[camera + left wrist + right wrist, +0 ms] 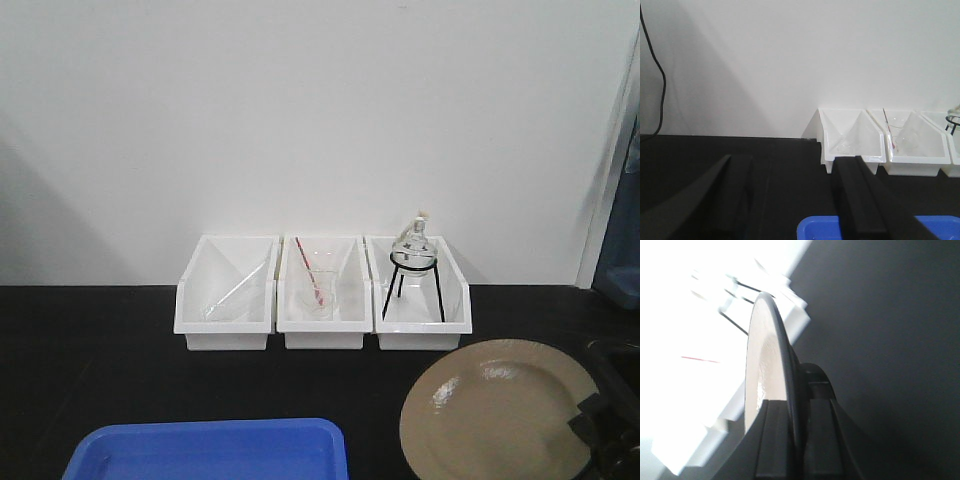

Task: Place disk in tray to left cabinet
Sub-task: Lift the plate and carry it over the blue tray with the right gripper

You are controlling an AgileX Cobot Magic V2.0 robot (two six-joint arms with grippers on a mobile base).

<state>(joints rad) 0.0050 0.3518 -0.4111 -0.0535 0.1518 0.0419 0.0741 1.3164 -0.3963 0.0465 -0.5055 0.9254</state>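
The tan disk is at the lower right of the front view, its right edge pinched by my right gripper. The right wrist view shows the disk edge-on, with the right gripper shut on its rim. The blue tray lies on the black bench at the bottom, left of the disk and apart from it. My left gripper is open and holds nothing; it hovers over the bench with a corner of the tray just below it. The cabinet is out of view.
Three white bins stand in a row against the white wall; the right one holds a glass flask on a black tripod. A black cable hangs down the wall at far left. A blue object stands at the right edge.
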